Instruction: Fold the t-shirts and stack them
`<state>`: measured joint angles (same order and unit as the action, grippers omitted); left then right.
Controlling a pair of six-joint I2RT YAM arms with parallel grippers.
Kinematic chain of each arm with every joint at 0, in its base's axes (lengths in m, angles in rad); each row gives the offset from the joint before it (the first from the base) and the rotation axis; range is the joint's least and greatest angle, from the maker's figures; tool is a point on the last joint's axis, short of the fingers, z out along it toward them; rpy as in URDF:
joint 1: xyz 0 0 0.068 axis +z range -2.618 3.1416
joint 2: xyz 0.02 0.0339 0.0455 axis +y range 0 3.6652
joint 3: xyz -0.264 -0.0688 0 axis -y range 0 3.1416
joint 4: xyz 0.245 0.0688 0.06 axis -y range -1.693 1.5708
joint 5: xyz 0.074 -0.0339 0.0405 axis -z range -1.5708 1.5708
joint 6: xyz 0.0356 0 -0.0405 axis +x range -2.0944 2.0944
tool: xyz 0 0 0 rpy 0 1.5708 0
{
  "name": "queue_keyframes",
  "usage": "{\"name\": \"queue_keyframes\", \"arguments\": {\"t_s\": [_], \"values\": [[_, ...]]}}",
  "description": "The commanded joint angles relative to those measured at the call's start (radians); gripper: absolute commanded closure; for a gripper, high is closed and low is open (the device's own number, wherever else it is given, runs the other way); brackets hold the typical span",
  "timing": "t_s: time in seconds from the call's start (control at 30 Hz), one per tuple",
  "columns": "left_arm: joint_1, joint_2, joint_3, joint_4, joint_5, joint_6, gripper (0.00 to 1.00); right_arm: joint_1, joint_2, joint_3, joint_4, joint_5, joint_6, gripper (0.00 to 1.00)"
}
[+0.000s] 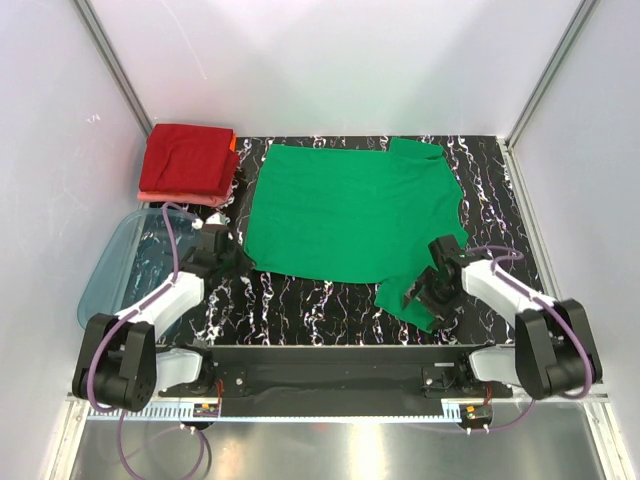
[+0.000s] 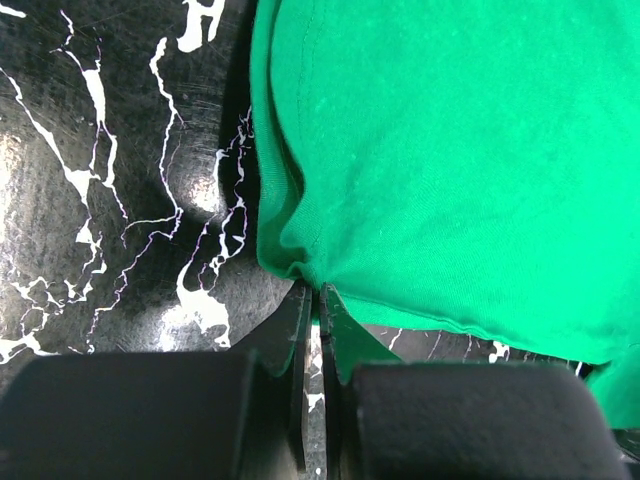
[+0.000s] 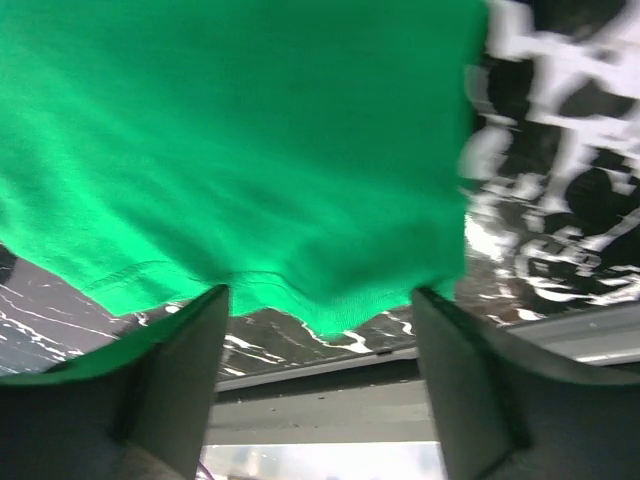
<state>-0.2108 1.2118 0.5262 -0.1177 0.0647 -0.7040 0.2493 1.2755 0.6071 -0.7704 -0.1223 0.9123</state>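
A bright green t-shirt (image 1: 345,215) lies spread flat on the black marbled table. My left gripper (image 1: 228,242) is at the shirt's near left corner. In the left wrist view the jaws (image 2: 318,295) are shut on the green hem (image 2: 300,265). My right gripper (image 1: 425,290) is open over the near right sleeve (image 1: 405,300). In the right wrist view the sleeve cloth (image 3: 250,150) hangs between the spread fingers (image 3: 190,340), apart from both. A folded stack of dark red shirts (image 1: 185,158) on a salmon-pink one (image 1: 185,198) sits at the back left.
A translucent blue plastic tub (image 1: 115,265) stands at the left, beside my left arm. White walls enclose the back and sides. The table's near edge (image 1: 330,345) runs just in front of the right gripper.
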Motion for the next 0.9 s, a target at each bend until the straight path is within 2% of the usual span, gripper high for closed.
{"name": "queue_keyframes", "arguments": {"t_s": [0.0,0.03,0.13,0.17,0.27,0.4,0.63,0.77,0.87], "values": [[0.007,-0.032,0.011,0.035,0.021,0.015,0.95,0.044,0.073,0.095,0.046,0.021,0.014,0.24],[0.007,-0.029,0.011,0.039,0.021,0.017,0.95,0.054,0.109,0.106,0.051,0.029,0.007,0.28],[0.011,-0.011,0.014,0.050,0.024,0.021,0.95,0.076,0.171,0.138,0.063,0.035,-0.024,0.61],[0.013,-0.003,0.014,0.053,0.027,0.024,0.95,0.076,0.176,0.143,0.063,0.038,-0.024,0.83],[0.019,0.020,0.017,0.055,0.046,0.031,0.96,0.081,0.159,0.138,0.059,0.047,-0.018,1.00],[0.019,0.008,-0.003,0.056,0.072,0.023,1.00,0.079,0.075,0.109,-0.022,0.093,-0.021,1.00],[0.019,-0.044,-0.045,0.044,0.076,-0.011,1.00,0.079,-0.168,0.131,-0.164,0.110,-0.007,1.00],[0.017,-0.130,-0.003,-0.034,0.061,-0.009,1.00,0.079,-0.208,0.207,-0.228,0.116,-0.041,1.00],[0.019,-0.135,0.078,-0.106,0.021,0.027,1.00,0.074,-0.154,0.311,-0.241,0.161,-0.096,1.00]]}}
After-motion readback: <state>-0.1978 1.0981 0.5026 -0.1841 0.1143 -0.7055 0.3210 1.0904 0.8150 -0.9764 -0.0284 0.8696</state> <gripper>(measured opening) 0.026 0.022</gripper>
